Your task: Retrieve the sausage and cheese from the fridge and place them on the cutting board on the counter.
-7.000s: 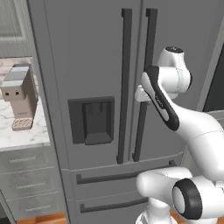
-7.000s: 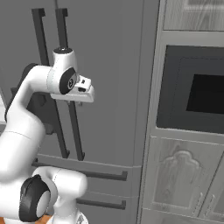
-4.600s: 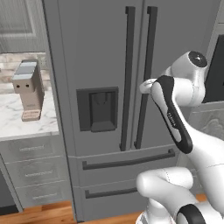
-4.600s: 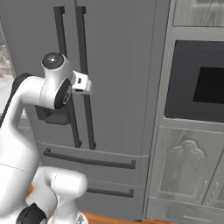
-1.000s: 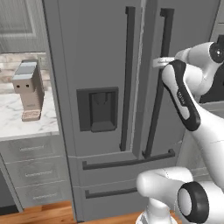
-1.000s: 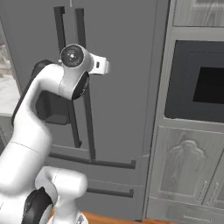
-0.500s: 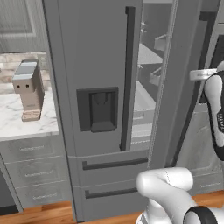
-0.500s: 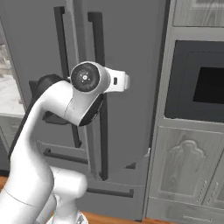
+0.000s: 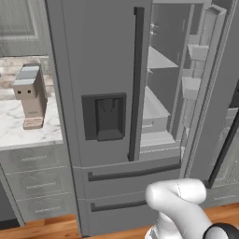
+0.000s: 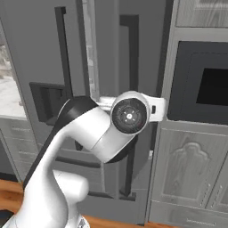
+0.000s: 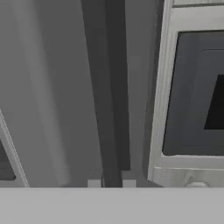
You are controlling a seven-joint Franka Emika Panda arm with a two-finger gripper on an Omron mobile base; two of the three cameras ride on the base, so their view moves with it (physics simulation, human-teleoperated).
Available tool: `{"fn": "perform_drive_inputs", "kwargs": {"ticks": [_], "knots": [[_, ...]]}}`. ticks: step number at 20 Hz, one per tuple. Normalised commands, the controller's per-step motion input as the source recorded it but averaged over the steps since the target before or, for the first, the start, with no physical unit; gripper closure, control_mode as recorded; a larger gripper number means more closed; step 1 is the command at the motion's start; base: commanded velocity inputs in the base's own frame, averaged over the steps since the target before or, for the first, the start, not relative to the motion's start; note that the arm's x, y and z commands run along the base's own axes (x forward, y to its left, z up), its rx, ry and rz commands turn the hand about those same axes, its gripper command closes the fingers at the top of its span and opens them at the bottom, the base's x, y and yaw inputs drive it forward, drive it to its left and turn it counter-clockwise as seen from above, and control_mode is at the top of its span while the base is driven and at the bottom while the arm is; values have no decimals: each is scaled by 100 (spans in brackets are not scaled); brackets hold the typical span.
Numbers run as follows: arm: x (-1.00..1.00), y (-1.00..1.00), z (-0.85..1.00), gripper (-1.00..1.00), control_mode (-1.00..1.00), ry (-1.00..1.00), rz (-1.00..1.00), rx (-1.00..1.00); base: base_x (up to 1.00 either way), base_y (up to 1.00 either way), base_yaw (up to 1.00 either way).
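The fingers (image 11: 111, 183) are clenched on the dark handle (image 11: 107, 100) of the fridge's (image 9: 98, 70) right door (image 9: 212, 107), which stands swung open. Inside, pale shelves (image 9: 156, 100) show; I can't make out the sausage or cheese. Left of the fridge, a tabletop (image 9: 18, 133) carries a pinkish-beige coffee machine (image 9: 30, 95). An oven (image 10: 202, 82) sits right.

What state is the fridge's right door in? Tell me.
Open. The right door is swung outward, exposing the fridge interior's shelves; the left door is shut.
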Motion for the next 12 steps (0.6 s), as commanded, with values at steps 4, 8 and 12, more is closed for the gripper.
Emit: {"fn": "perform_drive_inputs", "kwargs": {"ticks": [4,8,12], "knots": [[-13,-11,-6,-100,-100,-2,1,0,0,0,0],[-96,-24,4,-100,-100,-22,9,0,0,0,0],[-100,0,23,-100,-100,-35,11,0,0,0,0]]}}
